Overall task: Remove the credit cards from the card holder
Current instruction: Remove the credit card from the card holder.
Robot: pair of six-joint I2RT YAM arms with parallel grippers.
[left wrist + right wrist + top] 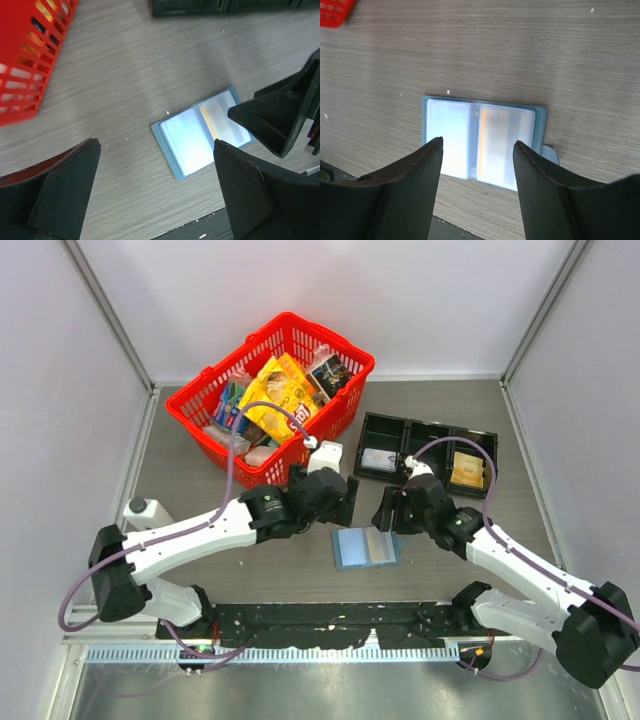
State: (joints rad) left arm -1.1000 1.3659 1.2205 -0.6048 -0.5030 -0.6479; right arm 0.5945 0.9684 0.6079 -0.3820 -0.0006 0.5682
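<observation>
The holder is lying open on the worktop, 1 card showing in its right pocket. Right jaws are hovering over it, parted and grasping nothing; left jaws are gaping wide alongside.

Overhead view: I watched from high above the near edge, looking down and forward across the whole table. This was my widest and farthest view, taking in the basket, the tray and the card holder.
Left wrist view: I looked down at a slant, close, between the fingers of the left gripper. The basket cut the upper left corner.
Right wrist view: I looked almost straight down from nearest of all, through the right gripper.
Shared ground: all three views held the card holder. The left wrist view also caught the right gripper.
</observation>
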